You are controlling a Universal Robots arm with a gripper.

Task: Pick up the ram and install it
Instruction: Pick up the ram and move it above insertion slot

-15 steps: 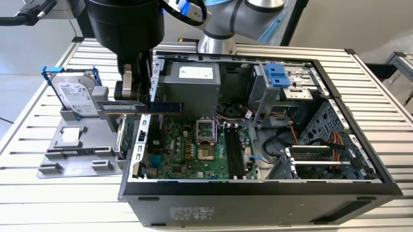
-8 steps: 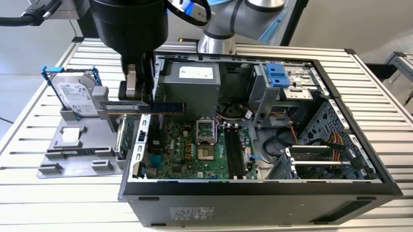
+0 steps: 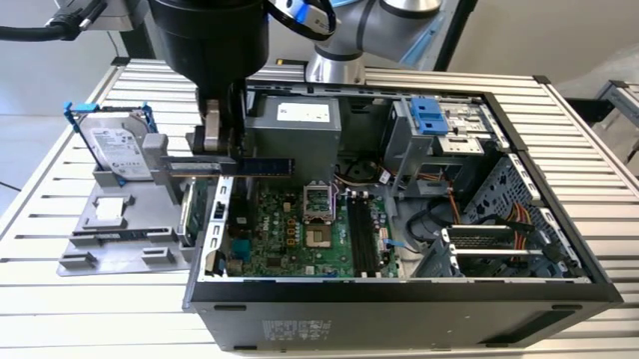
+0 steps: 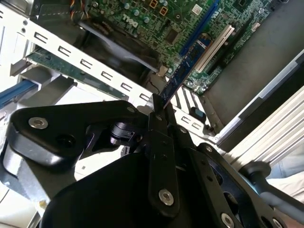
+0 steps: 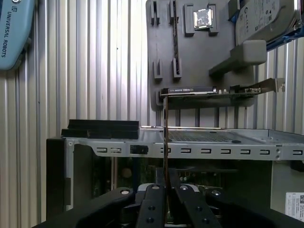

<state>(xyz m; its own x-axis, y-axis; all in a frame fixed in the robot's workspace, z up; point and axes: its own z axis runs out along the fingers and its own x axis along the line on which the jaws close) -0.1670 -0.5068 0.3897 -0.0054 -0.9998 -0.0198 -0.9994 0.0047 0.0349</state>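
Claw (image 3: 220, 149) status: closed on the ram (image 3: 268, 164), which I grip near its middle.

1. Exterior view, dial centred on the computer case (image 3: 399, 290). The ram hangs at about ten o'clock, above the case's edge and clear of the motherboard (image 3: 289, 232). Its long axis runs nine to three. The memory slots (image 3: 364, 235) sit near the dial's centre and run twelve to six. My wrist housing (image 3: 209, 37) comes down from twelve o'clock, near vertical, fingertips pointing down. The hard drive (image 3: 118, 146) stands on the grey fixture (image 3: 120, 239) at nine o'clock.

2. Second wrist view. The claw (image 4: 159, 111) pinches the ram (image 4: 186, 69), which projects edge-on from the fingertips over the motherboard (image 4: 156, 19).

3. First wrist view. The ram (image 5: 166, 137) appears as a thin line rising from the claw (image 5: 166, 190) across the case's slotted wall (image 5: 213, 151). The expansion card (image 5: 213, 91) rests on the fixture beyond.

Hazards, as I judge them:
- The middle grip leaves an overhang on both sides, so contact with the case wall could pivot the stick between my fingers.
- The stick lies crosswise to the slots. If it were lowered in this orientation it would not seat and could strike board components.
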